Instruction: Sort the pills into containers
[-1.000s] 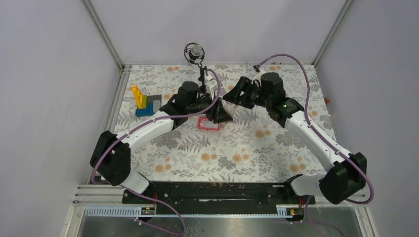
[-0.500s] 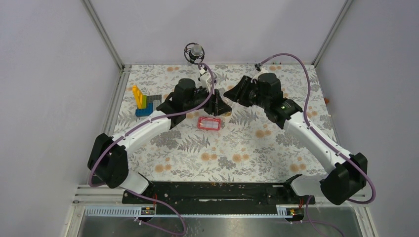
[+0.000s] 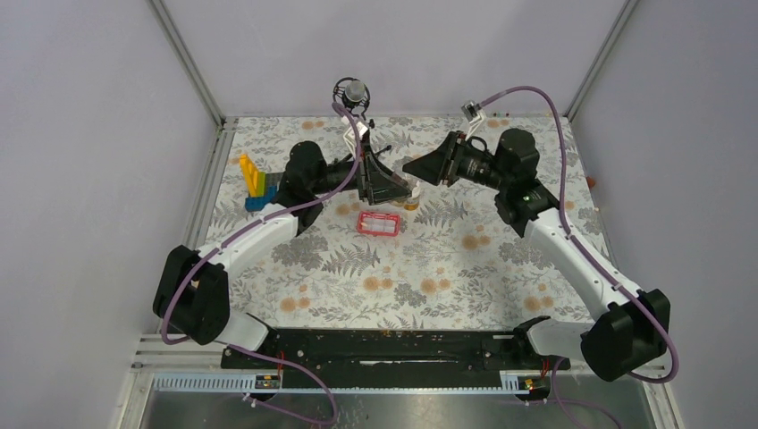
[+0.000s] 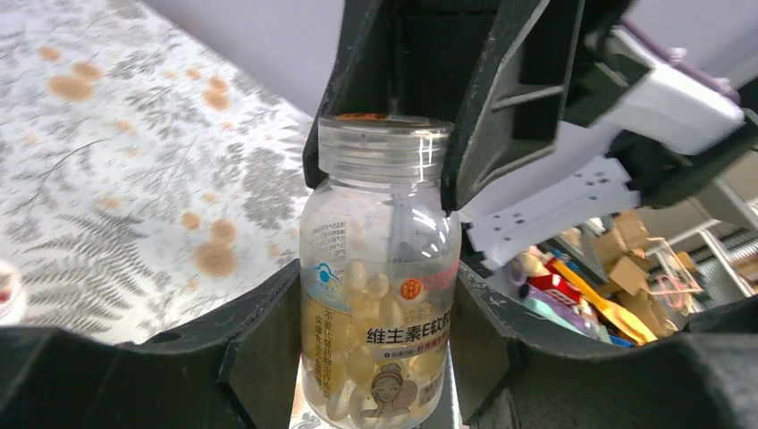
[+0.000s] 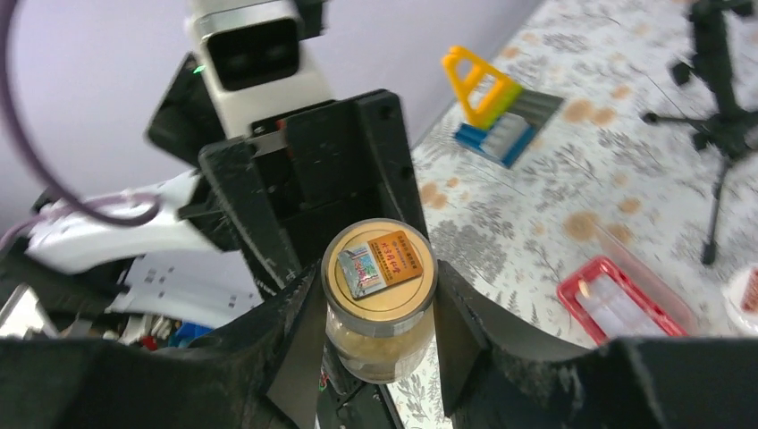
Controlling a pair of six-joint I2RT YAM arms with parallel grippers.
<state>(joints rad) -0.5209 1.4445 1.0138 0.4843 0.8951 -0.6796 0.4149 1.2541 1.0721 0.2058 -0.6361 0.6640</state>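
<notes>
The clear yellowish bottle (image 4: pixel 380 286) is full of pale yellow pills (image 4: pixel 357 357). My left gripper (image 4: pixel 380 299) is shut on its body and holds it upright above the cloth. My right gripper (image 5: pixel 380 299) is closed around the bottle's gold-topped cap (image 5: pixel 380 264), fingers (image 5: pixel 460 313) on both sides. In the top view the two grippers (image 3: pixel 391 189) (image 3: pixel 425 170) meet at mid-back and hide most of the bottle. The pink compartment box (image 3: pixel 378 223) lies just in front of them. The white-capped orange-labelled bottle (image 3: pixel 411 203) stands beside it. No loose pills show on the cloth.
The blue, yellow and grey brick block (image 3: pixel 260 184) stands at the back left. A small black tripod with a round head (image 3: pixel 355 94) stands at the back edge, close behind the grippers. Metal frame posts and purple walls bound the flowered cloth.
My left gripper has risen and drawn back off the pink box, which now lies uncovered. My right gripper still faces left and meets the left one at the bottle.
</notes>
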